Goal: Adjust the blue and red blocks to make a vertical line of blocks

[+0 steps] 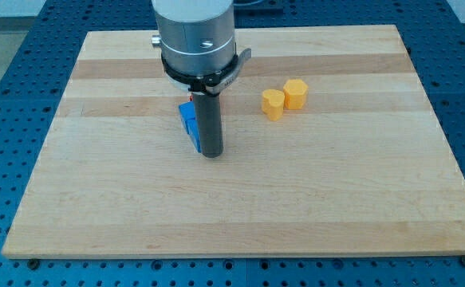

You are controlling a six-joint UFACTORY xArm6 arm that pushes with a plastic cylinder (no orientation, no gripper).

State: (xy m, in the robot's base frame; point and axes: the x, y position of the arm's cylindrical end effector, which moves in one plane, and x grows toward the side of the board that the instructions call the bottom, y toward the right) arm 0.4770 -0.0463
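My tip (pixel 210 152) rests on the wooden board (pixel 240 207), left of the middle. Two blue blocks lie right against the rod's left side, running from the view's top down toward the tip. A small sliver of a red block (pixel 191 97) shows just above the blue blocks, under the arm's grey flange. Most of the red block is hidden by the arm, so its shape cannot be made out.
Two yellow blocks stand side by side to the right of the rod: a heart-like one (pixel 273 104) and a hexagonal one (pixel 296 93), touching or nearly so. The board's edges meet a blue perforated table (pixel 9 119).
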